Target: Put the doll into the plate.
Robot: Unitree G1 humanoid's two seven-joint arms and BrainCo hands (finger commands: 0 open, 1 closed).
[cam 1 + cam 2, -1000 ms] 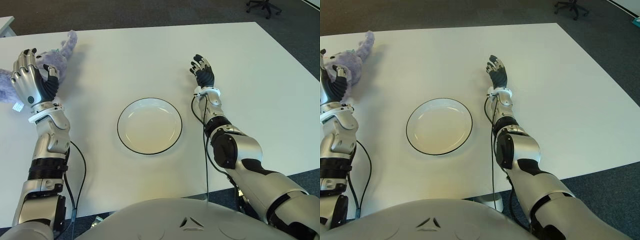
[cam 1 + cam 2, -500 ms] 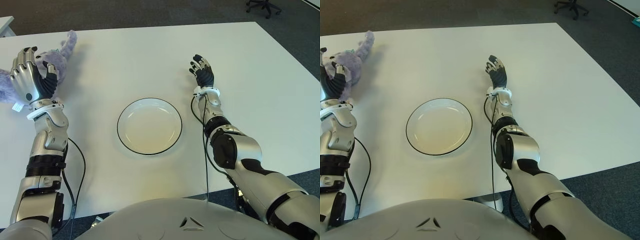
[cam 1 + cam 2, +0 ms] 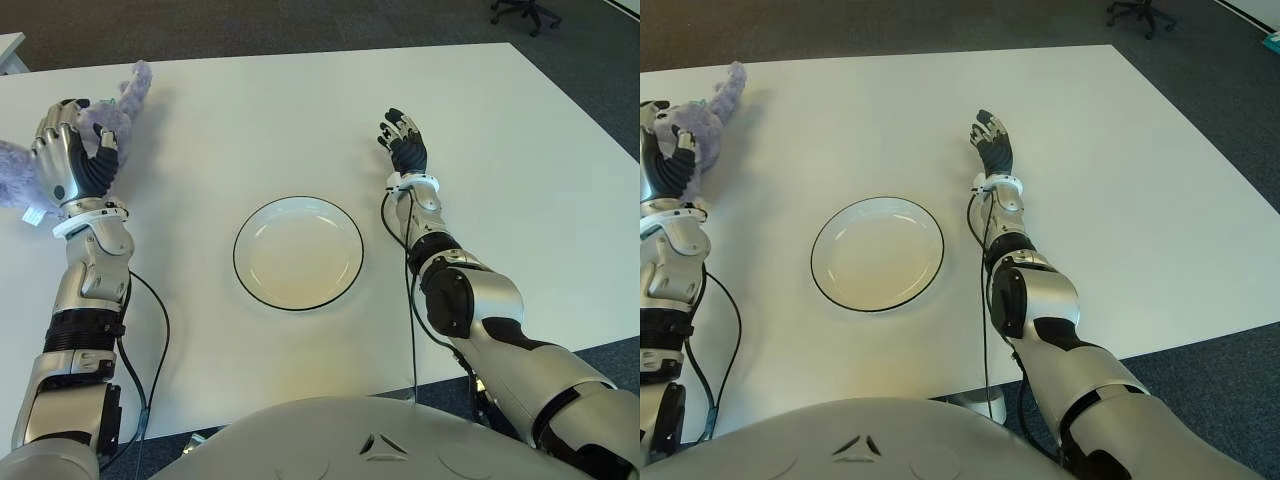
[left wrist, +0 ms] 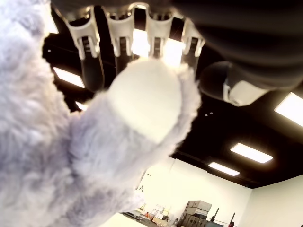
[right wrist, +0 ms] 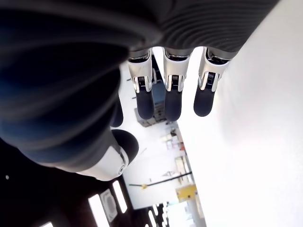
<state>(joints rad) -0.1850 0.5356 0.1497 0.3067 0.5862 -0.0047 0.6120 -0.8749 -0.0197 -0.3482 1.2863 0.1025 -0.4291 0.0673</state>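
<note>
A white counter (image 3: 250,120) fills our view, with dark carpet beyond it and an office chair (image 3: 525,12) far off. Our left hand (image 3: 68,160) is at the counter's far left corner, its fingers (image 4: 120,45) still mostly extended beside the lilac plush doll (image 4: 71,156); the wrist view shows a limb in front of the open fingers, so we judge the grasp not yet made. The doll does not look carried clear of its spot. The empty white plate (image 3: 298,251) with its dark rim sits well apart from that hand, toward our right and nearer our body. Our right hand (image 3: 404,142) shows beyond and to the right of the plate, fingers loosely extended, holding nothing. The carry across and the release into the plate remain undone.
</note>
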